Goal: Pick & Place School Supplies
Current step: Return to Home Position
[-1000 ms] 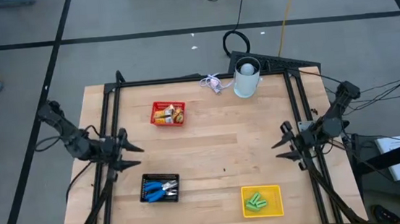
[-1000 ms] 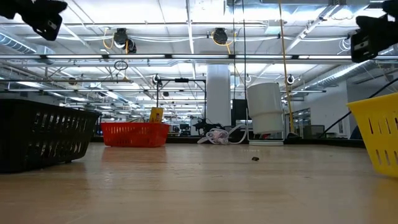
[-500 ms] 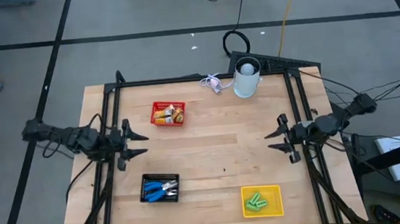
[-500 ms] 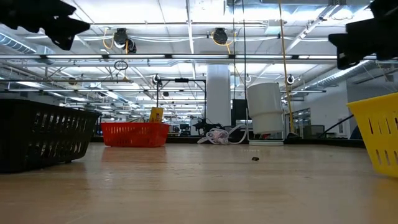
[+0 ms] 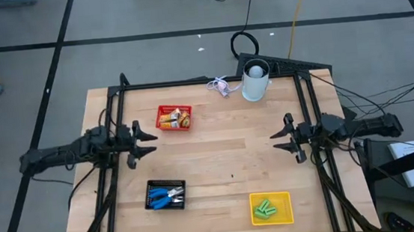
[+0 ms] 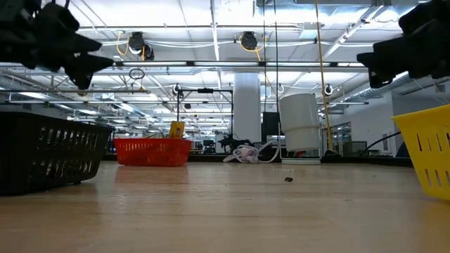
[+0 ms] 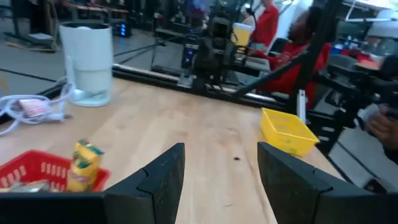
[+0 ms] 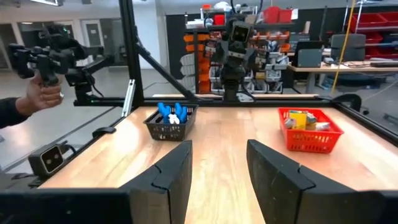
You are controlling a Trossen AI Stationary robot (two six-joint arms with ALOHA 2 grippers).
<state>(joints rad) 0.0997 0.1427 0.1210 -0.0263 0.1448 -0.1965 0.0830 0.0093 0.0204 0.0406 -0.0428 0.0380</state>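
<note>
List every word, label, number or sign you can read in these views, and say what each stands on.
None: no text can be read in any view.
Dark printed marks on the yellow-orange packet standing in the red mesh basket: too blurred to read.
The white cylindrical cup: no marking visible.

Pliers (image 5: 167, 197) sit in a basket (image 5: 165, 183) left of the erasers (image 5: 266, 211).

Left gripper (image 5: 152, 144), right gripper (image 5: 278, 141): fingers (image 7: 163, 179) apart.
</note>
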